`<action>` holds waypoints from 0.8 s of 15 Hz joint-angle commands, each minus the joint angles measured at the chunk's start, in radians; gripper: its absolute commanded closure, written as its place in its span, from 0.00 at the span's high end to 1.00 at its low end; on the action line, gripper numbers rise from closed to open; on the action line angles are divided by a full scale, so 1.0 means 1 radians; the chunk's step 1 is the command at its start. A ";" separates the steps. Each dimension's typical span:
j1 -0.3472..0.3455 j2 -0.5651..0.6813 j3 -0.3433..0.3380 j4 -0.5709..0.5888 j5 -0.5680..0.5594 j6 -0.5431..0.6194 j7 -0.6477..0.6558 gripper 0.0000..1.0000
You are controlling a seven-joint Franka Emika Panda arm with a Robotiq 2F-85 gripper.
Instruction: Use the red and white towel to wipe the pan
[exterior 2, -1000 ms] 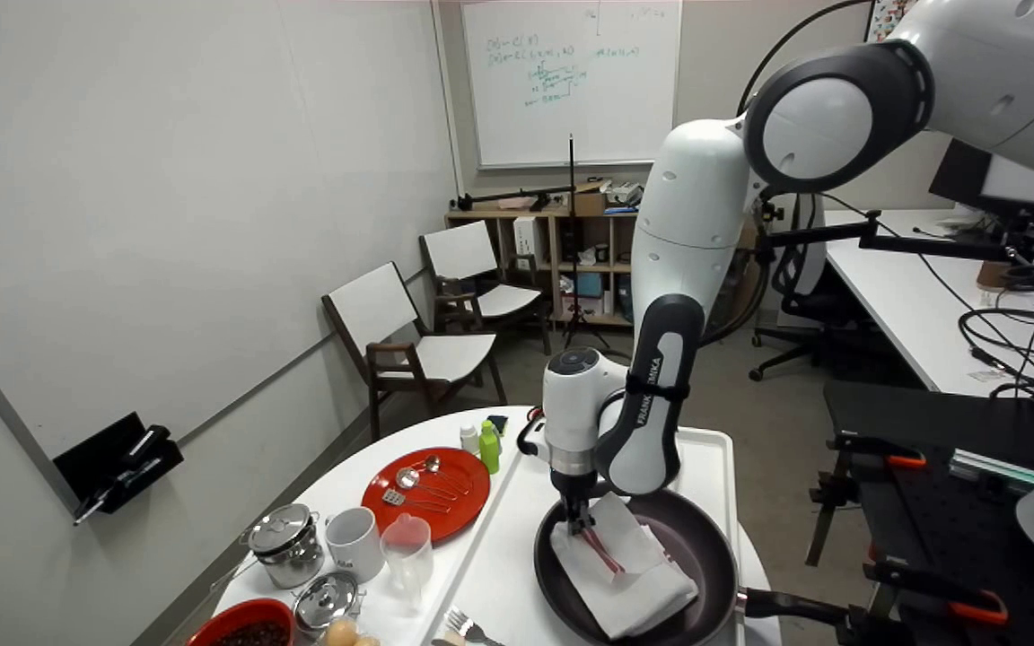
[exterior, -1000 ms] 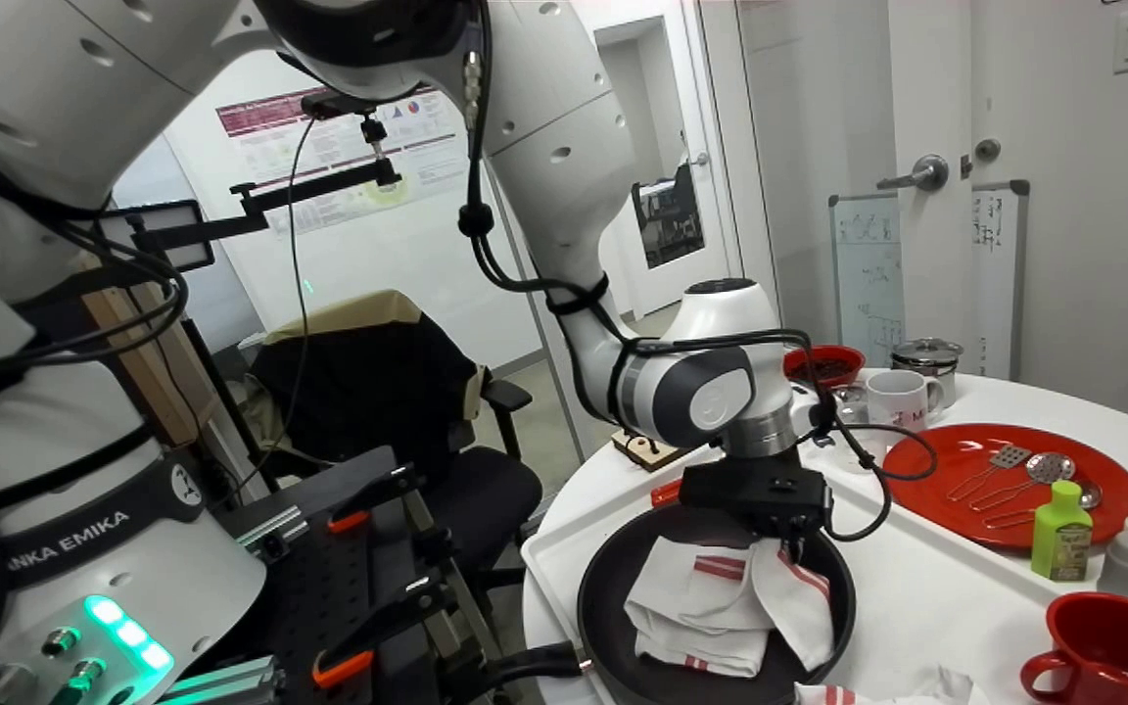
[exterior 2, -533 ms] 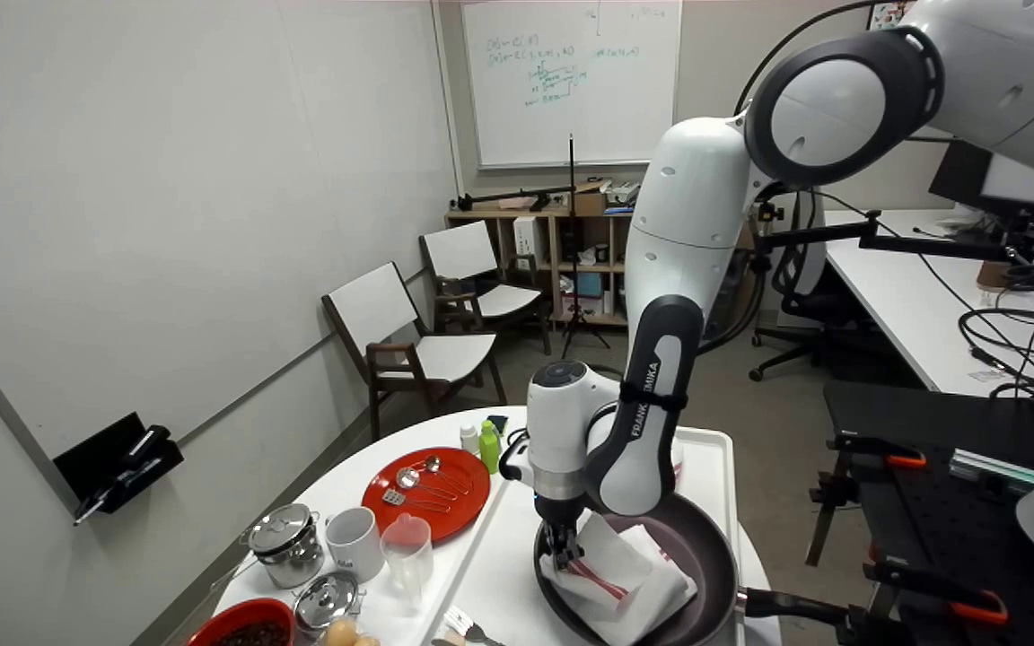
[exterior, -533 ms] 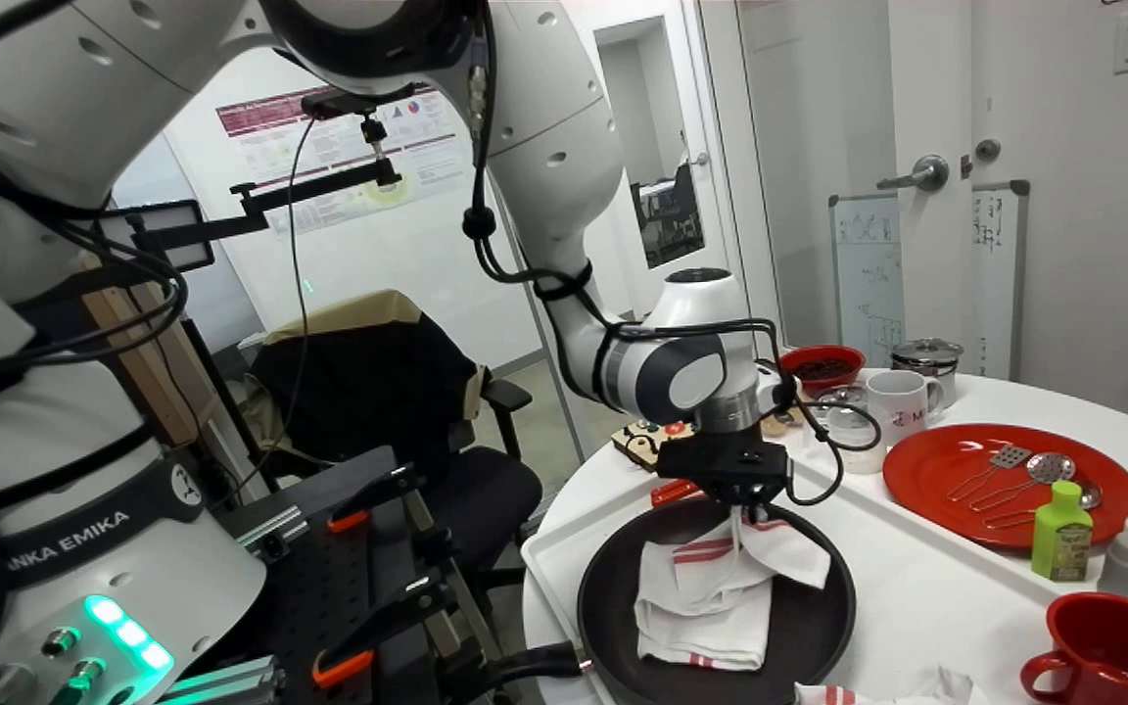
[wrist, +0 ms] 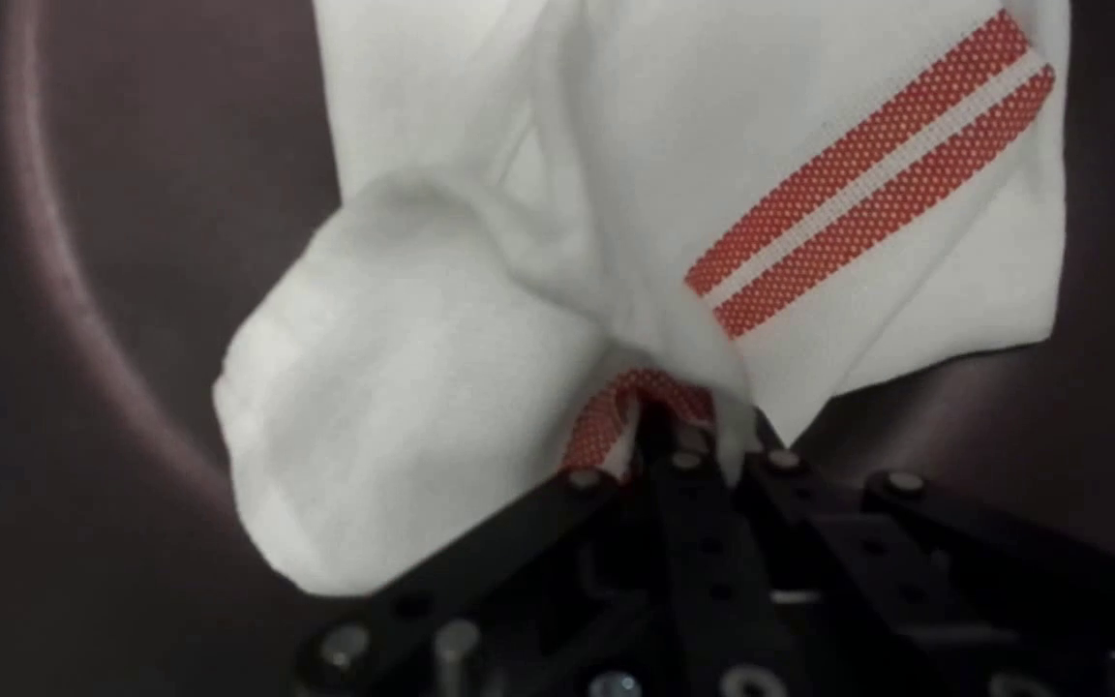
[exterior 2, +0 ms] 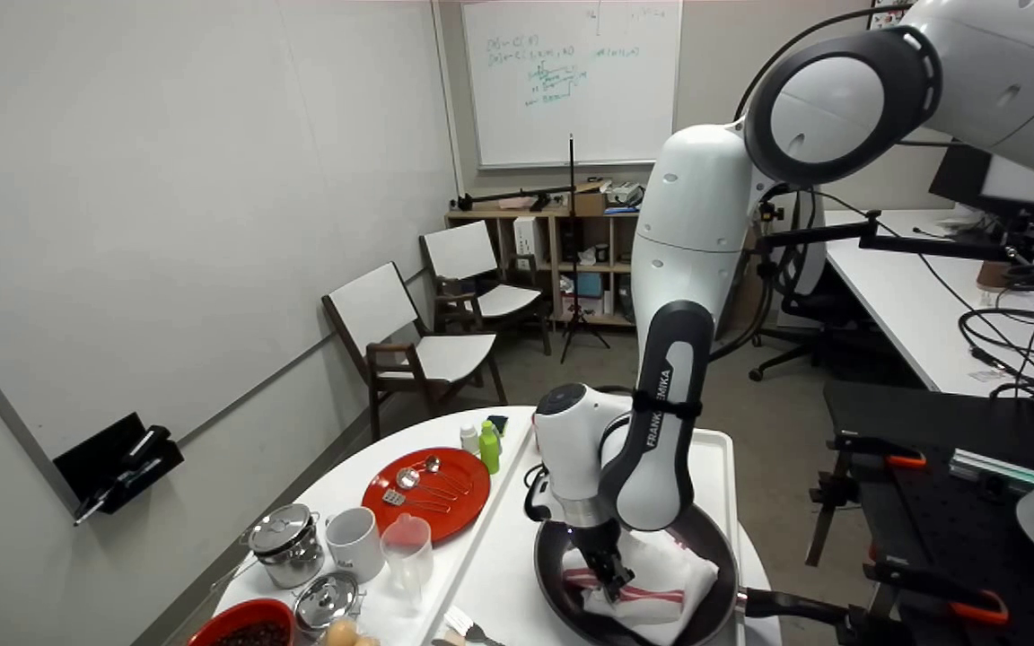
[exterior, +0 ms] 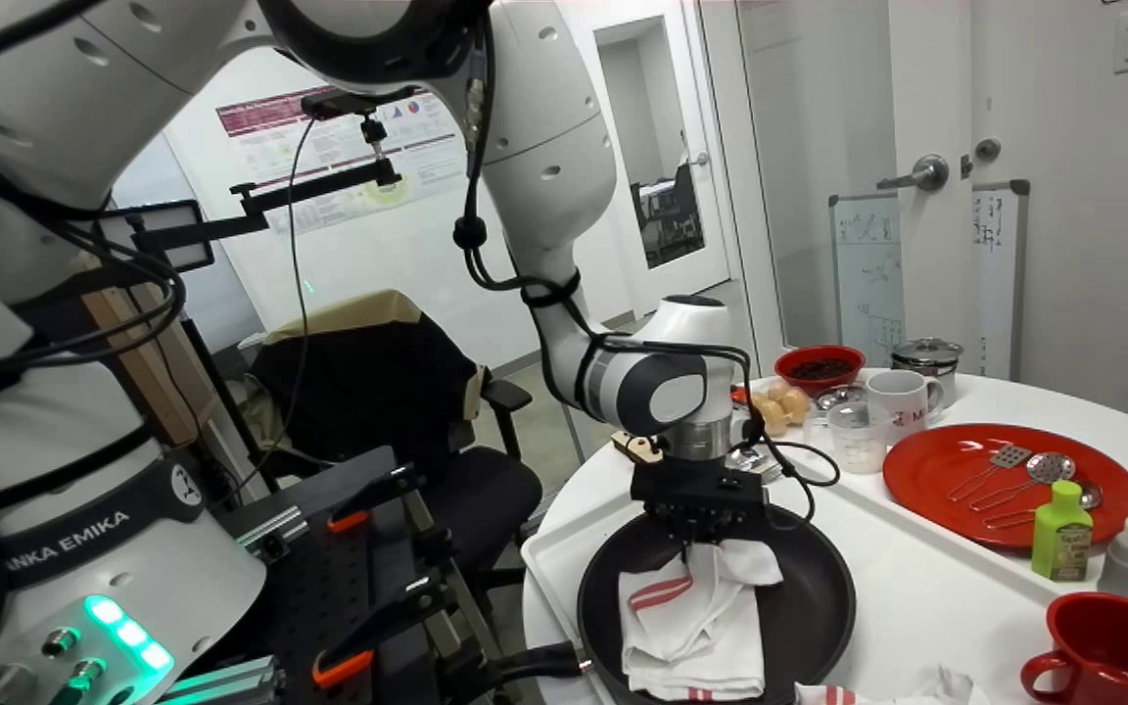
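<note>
Clearly, the gripper [wrist: 724,445] pinches a bunched fold of the red and white towel [exterior: 696,632], which lies inside the pan [exterior: 809,612], low and right of centre in both exterior views. So small a pinch could let the towel slip if the loose layers drag; a hard sideways push might shift the pan. The towel looks soft and thin, its red stripes pale-flecked and woven; the pan is round, dark and dull-sheened.

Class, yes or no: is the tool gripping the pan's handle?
No: an exterior view shows the tool at the towel inside the pan, apart from the handle.
</note>
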 commanded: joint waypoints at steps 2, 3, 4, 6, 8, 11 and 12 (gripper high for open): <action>0.015 -0.005 -0.059 -0.021 -0.018 -0.088 -0.039 0.01; 0.020 -0.004 -0.075 -0.019 -0.019 -0.091 -0.036 0.01; 0.032 -0.002 -0.098 -0.015 -0.022 -0.082 -0.021 0.01; 0.061 0.004 -0.153 0.001 -0.027 -0.053 0.019 0.01; 0.087 0.009 -0.205 0.018 -0.036 -0.009 0.056 0.01; 0.121 0.006 -0.263 0.032 -0.043 0.082 0.118 0.01; 0.127 0.001 -0.272 0.031 -0.044 0.122 0.137 0.01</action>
